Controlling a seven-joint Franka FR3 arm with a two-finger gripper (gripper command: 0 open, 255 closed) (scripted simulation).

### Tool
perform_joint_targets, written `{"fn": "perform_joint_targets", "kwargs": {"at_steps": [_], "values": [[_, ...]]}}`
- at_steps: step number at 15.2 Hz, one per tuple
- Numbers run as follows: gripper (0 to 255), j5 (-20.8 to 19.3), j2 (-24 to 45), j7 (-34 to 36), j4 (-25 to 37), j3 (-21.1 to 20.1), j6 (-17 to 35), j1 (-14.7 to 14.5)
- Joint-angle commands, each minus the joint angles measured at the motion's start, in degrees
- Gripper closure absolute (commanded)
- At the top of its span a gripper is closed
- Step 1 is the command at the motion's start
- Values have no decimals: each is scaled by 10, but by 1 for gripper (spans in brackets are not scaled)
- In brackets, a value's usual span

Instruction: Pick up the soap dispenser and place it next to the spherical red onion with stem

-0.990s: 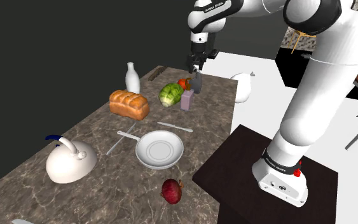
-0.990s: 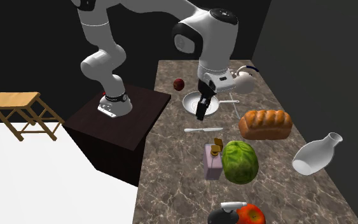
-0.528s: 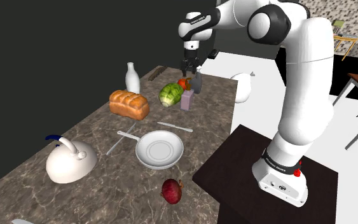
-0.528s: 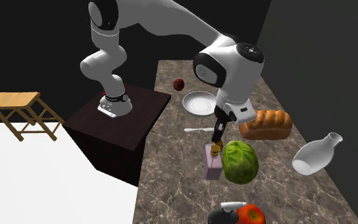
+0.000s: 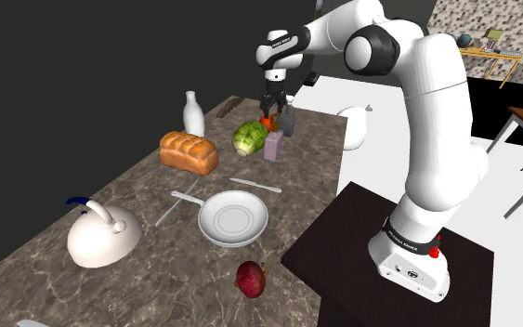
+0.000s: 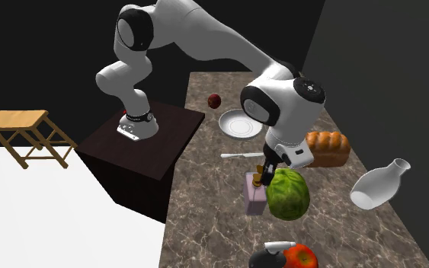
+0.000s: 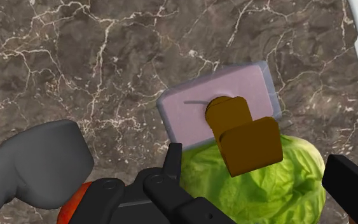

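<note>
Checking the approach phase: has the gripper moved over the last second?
Yes. In the second exterior view the gripper went from over the frying pan to the soap dispenser.

My shoulder camera looks down the surface [image 5: 129, 186] from beside my stand [image 5: 361, 251]. The second faces me from the surface's far end; both share the frying pan. My wrist camera peers straight down, close.

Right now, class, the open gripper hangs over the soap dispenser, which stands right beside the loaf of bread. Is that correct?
Not quite. The soap dispenser stands right beside the green cabbage, not the loaf of bread, which lies beyond it. The second exterior view shows it. The open gripper does hang over it.
</note>
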State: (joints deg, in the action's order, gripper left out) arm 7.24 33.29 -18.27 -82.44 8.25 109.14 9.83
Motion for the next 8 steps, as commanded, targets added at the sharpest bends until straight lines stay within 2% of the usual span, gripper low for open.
{"fn": "perform_joint_targets", "kwargs": {"at_steps": [1,8], "values": [[0,1,5,-1,-9,-1,14,0],[0,2,7,-1,-17,-1,25,-1]]}}
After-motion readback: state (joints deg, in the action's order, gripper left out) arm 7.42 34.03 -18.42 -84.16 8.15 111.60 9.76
